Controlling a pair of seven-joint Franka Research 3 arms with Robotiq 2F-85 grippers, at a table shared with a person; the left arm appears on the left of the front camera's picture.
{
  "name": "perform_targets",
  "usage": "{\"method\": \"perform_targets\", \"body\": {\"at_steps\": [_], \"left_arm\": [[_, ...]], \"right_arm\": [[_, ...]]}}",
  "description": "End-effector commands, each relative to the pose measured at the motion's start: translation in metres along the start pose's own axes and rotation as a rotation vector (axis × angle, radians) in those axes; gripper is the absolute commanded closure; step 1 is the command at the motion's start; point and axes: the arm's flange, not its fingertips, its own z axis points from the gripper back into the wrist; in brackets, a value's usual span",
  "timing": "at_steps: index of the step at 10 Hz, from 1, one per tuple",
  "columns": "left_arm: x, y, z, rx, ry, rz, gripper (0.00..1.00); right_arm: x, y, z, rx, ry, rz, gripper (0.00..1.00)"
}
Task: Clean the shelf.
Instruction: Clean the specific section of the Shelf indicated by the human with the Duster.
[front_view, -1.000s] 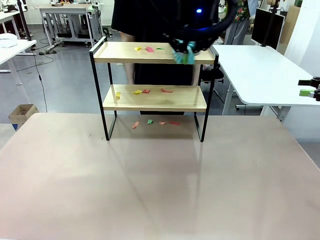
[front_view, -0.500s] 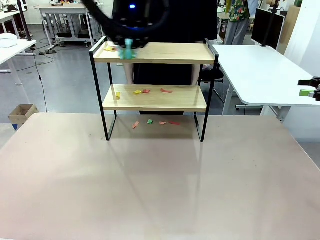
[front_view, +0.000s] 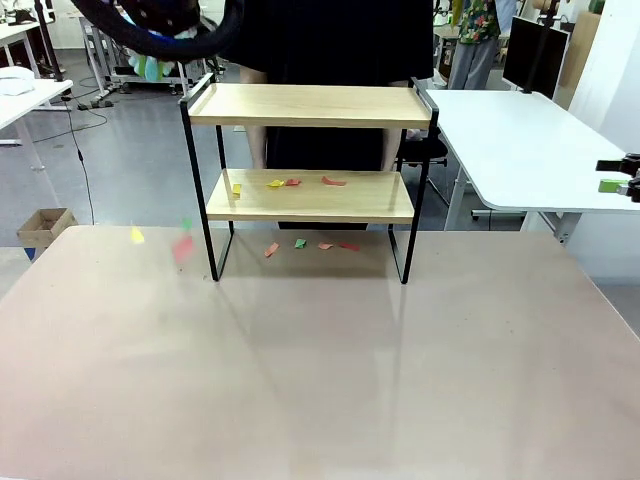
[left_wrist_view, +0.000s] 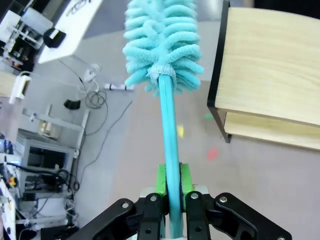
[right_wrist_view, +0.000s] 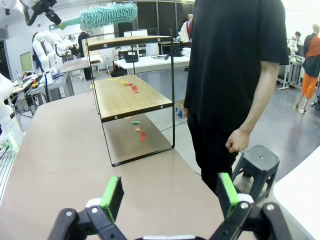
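A person (front_view: 330, 40) in black stands behind the shelf (front_view: 310, 105), far-middle on the worktop (front_view: 320, 360), long axis left-right, scraps (front_view: 290, 182) on its lower board; left claw (left_wrist_view: 171, 179) clenches a teal duster (left_wrist_view: 162, 40) off its top-left corner; right claw (right_wrist_view: 170, 195) released.

I can read no text, label, brand, number or sign in any of my views; anything that might be printed is too small or too blurred to make out.
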Motion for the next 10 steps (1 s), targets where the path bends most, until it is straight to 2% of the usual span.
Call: {"method": "perform_targets", "body": {"at_steps": [1, 4, 6, 8, 10], "left_arm": [[0.005, -0.006, -0.015, -0.004, 0.035, -0.003, 0.87], [-0.001, -0.003, -0.003, 0.002, 0.012, -0.004, 0.87], [0.001, 0.028, 0.008, -0.287, 0.056, -0.109, 0.87], [-0.001, 0.061, 0.001, -0.487, 0.103, -0.196, 0.87], [-0.007, 0.095, -0.004, -0.681, 0.095, -0.327, 0.87]], "right_arm": [[0.003, 0.001, -0.001, 0.001, 0.002, 0.006, 0.0], [0.003, 0.001, -0.001, 0.001, 0.002, 0.006, 0.0], [0.003, 0.001, -0.001, 0.001, 0.002, 0.006, 0.0], [0.003, 0.001, -0.001, 0.001, 0.002, 0.006, 0.0], [0.003, 0.001, -0.001, 0.001, 0.002, 0.006, 0.0]]}}
